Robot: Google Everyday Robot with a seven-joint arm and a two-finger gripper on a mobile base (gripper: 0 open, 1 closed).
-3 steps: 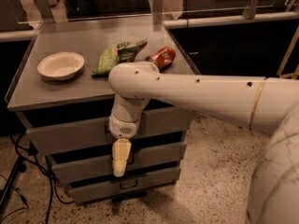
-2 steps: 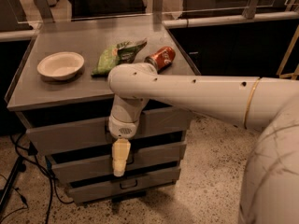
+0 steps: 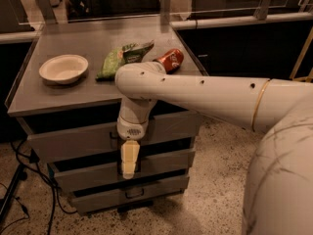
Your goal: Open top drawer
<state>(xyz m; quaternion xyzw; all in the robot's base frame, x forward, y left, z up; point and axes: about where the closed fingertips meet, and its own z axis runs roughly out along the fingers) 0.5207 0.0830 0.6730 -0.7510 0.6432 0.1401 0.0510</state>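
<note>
The top drawer (image 3: 73, 142) is the widest grey front, just under the cabinet's top. Its dark handle sits at centre and is mostly hidden behind my wrist. My gripper (image 3: 128, 173) hangs straight down from the white arm (image 3: 195, 94). It is in front of the drawer fronts, and its cream tip reaches over the middle drawer (image 3: 88, 173). The gripper is level with the top drawer's handle. I cannot tell whether it touches the handle.
On the cabinet top (image 3: 58, 96) are a white bowl (image 3: 63, 67), a green bag (image 3: 122, 58) and a red can (image 3: 171, 59). The bottom drawer (image 3: 107, 199) has its own small handle. Cables (image 3: 19, 180) lie on the floor at the left. A dark counter stands behind.
</note>
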